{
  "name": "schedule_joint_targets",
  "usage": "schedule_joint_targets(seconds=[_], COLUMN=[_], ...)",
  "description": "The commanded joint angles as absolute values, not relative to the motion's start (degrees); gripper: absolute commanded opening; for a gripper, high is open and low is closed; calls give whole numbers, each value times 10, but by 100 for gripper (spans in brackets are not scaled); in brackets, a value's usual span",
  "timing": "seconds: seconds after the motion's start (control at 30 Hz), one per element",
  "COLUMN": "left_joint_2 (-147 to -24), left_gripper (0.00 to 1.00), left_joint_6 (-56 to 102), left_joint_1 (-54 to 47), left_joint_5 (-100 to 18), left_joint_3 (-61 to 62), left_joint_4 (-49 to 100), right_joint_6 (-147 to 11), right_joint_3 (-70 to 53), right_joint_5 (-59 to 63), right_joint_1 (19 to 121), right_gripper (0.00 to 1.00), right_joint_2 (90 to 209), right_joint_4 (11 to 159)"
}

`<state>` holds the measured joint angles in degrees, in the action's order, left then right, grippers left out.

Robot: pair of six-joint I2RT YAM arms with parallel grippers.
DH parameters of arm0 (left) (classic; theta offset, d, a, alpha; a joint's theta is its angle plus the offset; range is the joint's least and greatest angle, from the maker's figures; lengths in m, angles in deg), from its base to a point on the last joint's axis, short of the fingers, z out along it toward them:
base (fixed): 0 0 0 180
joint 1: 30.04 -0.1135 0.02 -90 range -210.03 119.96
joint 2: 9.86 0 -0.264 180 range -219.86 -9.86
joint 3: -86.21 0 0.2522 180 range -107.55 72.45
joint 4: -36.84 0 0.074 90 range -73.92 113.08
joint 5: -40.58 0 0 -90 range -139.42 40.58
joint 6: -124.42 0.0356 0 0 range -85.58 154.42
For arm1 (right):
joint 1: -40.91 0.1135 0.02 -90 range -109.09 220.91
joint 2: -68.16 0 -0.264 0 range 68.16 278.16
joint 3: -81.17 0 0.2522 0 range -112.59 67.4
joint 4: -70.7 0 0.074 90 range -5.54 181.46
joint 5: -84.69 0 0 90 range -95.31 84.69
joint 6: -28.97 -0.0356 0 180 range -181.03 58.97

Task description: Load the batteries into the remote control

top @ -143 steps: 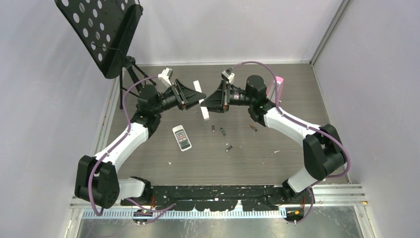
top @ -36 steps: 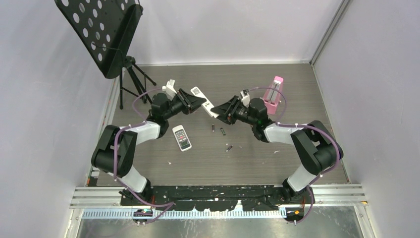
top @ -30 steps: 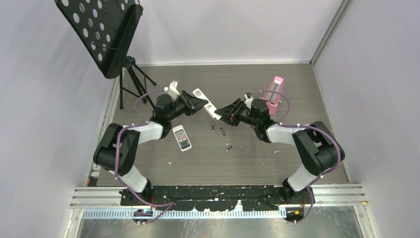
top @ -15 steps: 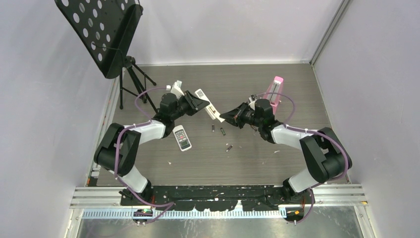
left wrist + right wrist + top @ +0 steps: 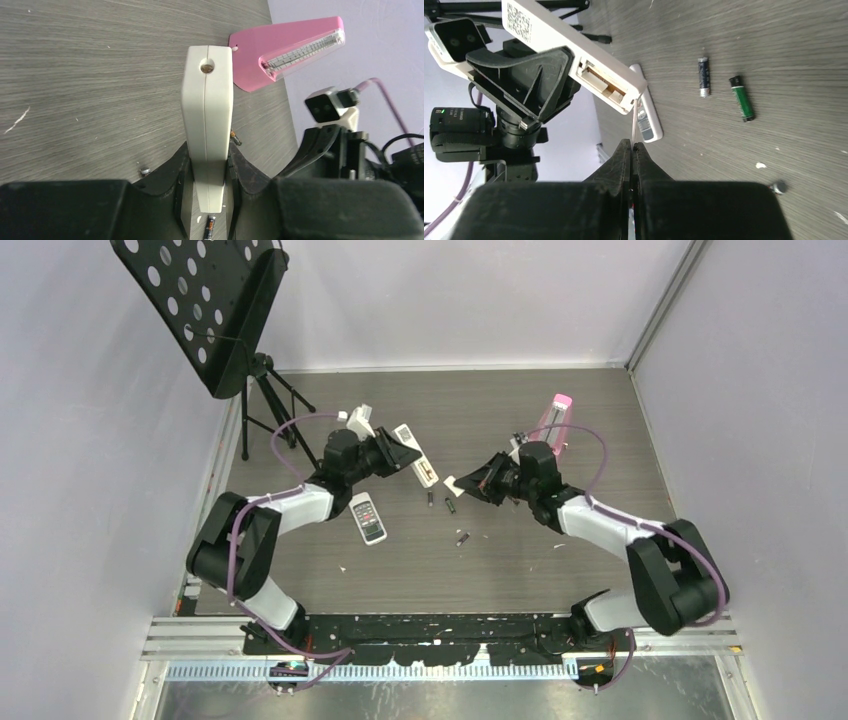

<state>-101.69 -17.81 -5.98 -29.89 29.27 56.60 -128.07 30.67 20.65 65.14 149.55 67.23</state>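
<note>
The left gripper (image 5: 208, 167) clamps a white remote (image 5: 207, 115) on its edge, pointing to 12 o'clock. A pink metronome (image 5: 280, 52) lies at 1 o'clock and a battery (image 5: 208, 229) at 6.

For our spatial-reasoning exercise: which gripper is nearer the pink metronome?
Right. The right gripper is left of the pink metronome, fairly close; the left gripper is farther left, past the right one.

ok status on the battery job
Left claw shut on long white remote, compartment open. Right claw pinching its cover. Batteries loose on table, none loaded.

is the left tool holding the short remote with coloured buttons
No, the short remote lies loose; the left tool grips the slim remote.
</note>
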Motion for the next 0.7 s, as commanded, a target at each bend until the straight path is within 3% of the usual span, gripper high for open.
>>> schedule_joint_targets(seconds=[0.0, 0.17, 0.43, 0.67], left_joint_2=[-961, -929, -883, -846], left_gripper=[0, 0, 0, 0], left_joint_6=[-103, -45, 15, 20], left_joint_1=[-59, -59, -59, -59], left_joint_5=[-268, -180, -57, -49], left_joint_3=[305, 319, 311, 317], left_joint_4=[569, 569, 537, 555], right_joint_6=[-1179, -1129, -1120, -1098], right_joint_3=[308, 322, 351, 336], right_joint_5=[108, 39, 33, -44], right_joint_1=[645, 643, 643, 643], right_gripper=[0, 0, 1, 32], right_joint_2=[1414, 1403, 1445, 1456], right_joint_4=[771, 856, 863, 950])
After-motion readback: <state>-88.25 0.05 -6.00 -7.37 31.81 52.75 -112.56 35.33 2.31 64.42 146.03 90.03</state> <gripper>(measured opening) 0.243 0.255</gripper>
